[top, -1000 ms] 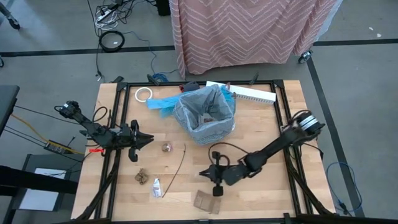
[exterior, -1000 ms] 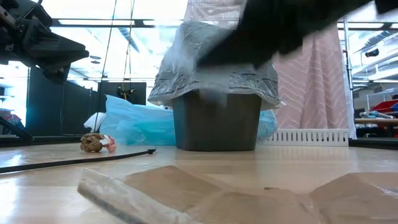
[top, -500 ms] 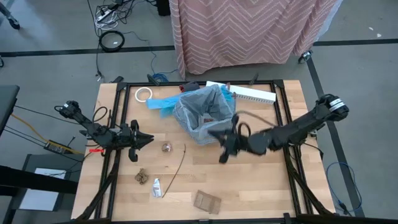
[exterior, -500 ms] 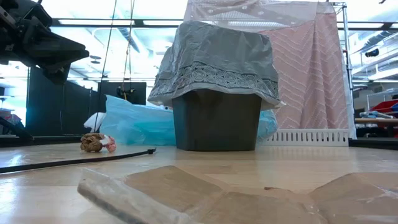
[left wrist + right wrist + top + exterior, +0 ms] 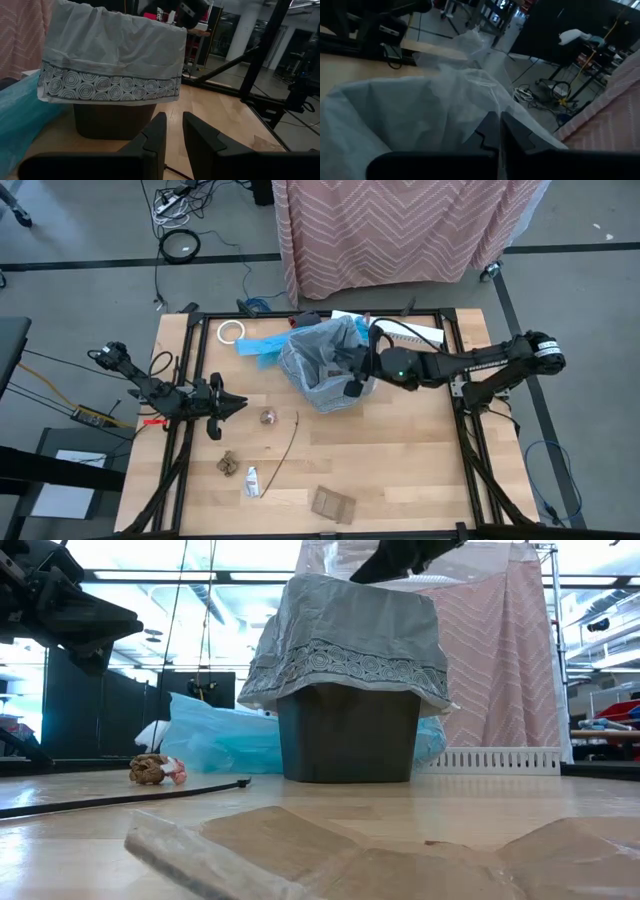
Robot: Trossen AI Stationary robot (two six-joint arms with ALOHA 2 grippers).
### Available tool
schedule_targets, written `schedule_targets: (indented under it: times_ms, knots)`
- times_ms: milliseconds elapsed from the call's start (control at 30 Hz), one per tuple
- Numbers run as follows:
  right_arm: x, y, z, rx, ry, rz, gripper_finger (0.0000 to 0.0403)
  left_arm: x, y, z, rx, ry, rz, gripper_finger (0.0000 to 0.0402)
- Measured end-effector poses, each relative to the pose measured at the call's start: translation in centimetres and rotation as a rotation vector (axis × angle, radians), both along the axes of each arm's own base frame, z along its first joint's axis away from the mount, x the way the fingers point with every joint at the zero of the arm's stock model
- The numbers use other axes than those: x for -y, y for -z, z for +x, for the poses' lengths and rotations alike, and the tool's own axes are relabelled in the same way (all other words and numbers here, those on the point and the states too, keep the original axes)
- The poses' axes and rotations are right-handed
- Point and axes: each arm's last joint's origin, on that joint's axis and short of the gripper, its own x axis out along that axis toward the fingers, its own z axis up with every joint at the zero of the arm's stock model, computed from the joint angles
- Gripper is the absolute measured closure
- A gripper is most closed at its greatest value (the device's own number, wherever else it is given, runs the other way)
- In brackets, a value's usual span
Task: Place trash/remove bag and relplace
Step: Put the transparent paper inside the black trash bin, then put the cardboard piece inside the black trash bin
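Observation:
The dark bin (image 5: 348,745) stands at the table's far middle. The grey bag (image 5: 328,365) lines it, its rim folded down over the bin's edge (image 5: 110,55). My right gripper (image 5: 350,375) hovers over the bin's near right rim, shut, with a piece of clear plastic film between its fingers (image 5: 499,127). Trash lies on the table: a paper wad (image 5: 268,417), a thin stick (image 5: 285,445), a brown wad (image 5: 228,464), a white tube (image 5: 252,480) and a cardboard square (image 5: 332,503). My left gripper (image 5: 238,402) waits at the left, level, its fingers (image 5: 160,137) a narrow gap apart.
A bright blue plastic bag (image 5: 262,347) lies against the bin's far left side. A white tape roll (image 5: 231,331) sits at the far left. A white ribbed strip (image 5: 405,330) lies along the far right edge. Bare wood lies to the bin's right.
My right gripper has risen from beside the cardboard square near the table's near edge. It has swung toward the far edge, turning as it went, and now hangs over the bin. The cardboard square lies where it was. My left arm has kept still.

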Motion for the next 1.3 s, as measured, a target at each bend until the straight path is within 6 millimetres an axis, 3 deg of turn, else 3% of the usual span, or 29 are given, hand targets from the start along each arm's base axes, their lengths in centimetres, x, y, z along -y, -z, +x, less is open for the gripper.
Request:
schedule_targets:
  times_ms: [467, 600, 767, 900, 1067, 1300]
  knots:
    - [-1.1, -0.8, -0.4, 0.053, 0.010, -0.006, 0.0186, 0.0, 0.0, 0.0, -0.001, 0.000, 0.011, 0.0329]
    - [-3.9, -1.8, -1.1, 0.112, -0.123, 0.009, 0.0170, 0.0, 0.0, 0.0, -0.001, 0.000, 0.012, 0.0329]
    - [-9.7, -1.6, -2.4, 0.142, -0.349, 0.147, 0.0172, 0.0, 0.0, 0.0, -0.001, 0.000, 0.011, 0.0329]
    - [-14.7, 1.1, -2.8, 0.077, -0.464, 0.305, 0.0169, 0.0, 0.0, 0.0, -0.001, 0.000, 0.012, 0.0329]
    - [-20.0, 6.1, -2.2, 0.002, -0.500, 0.434, 0.0163, 0.0, 0.0, 0.0, -0.001, 0.000, 0.011, 0.0329]
    - [-23.4, 14.0, -0.2, -0.056, -0.495, 0.525, 0.0155, 0.0, 0.0, 0.0, 0.002, -0.001, -0.016, 0.0329]
